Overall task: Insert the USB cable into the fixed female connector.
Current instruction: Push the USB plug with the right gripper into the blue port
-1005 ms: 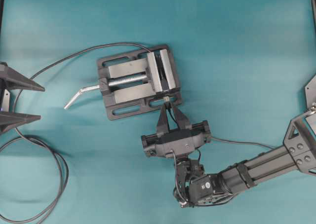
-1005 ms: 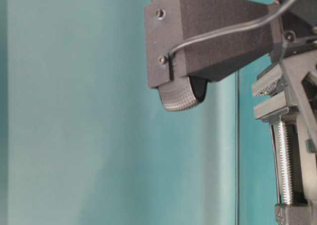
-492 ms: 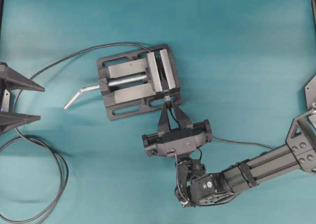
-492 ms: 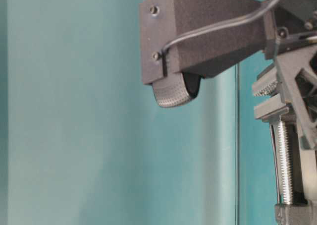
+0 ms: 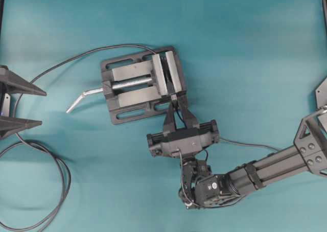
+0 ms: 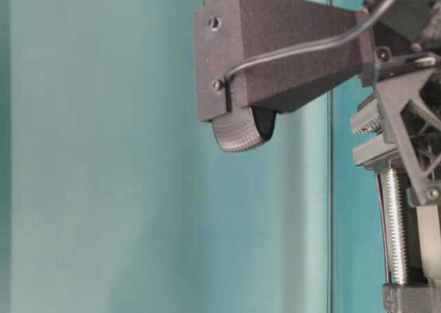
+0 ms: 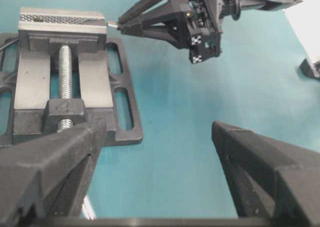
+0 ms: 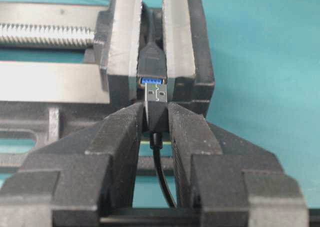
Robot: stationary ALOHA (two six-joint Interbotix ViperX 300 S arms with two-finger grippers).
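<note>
Meanwhile, on the teal table, a black vise with a silver screw handle clamps the socket between its two plates, its blue opening facing outward and a thick dark cable looping away to the left. Reaching in from the lower right, the right gripper pinches the USB plug between its fingers — the metal tip lines up just at the socket's mouth, the thin cable trailing back. At the left edge, the left gripper hangs well apart, jaws spread wide — holding nothing.
</note>
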